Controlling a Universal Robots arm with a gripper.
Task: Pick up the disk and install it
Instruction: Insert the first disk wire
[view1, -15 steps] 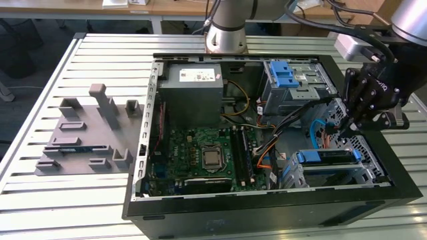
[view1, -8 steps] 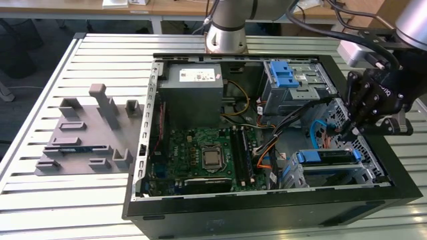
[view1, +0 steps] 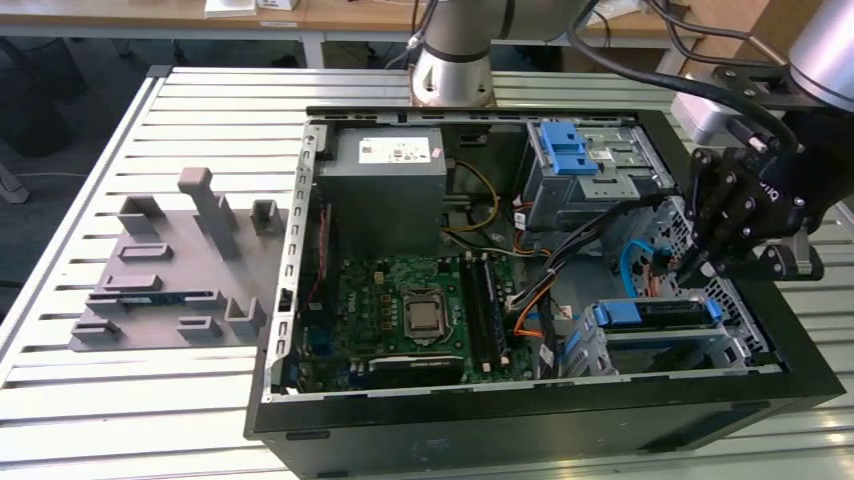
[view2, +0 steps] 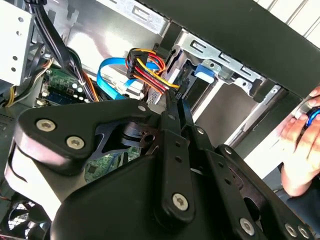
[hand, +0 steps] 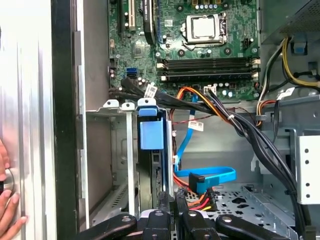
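Claw (hand: 172, 202) pressed together by disk (hand: 156, 170) in bay — hand (view2: 300, 150) in 2nd wrist view.

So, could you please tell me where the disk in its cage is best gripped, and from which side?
Probably by its blue tab, coming straight in through the case's open side: the disk stands edge-on in the cage, whose walls cover its flat faces.

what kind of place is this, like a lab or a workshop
Probably a robotics lab bench for PC assembly trials: an opened computer case lies on a slatted metal table, a grey parts fixture sits beside it, and the gripper reaches in.
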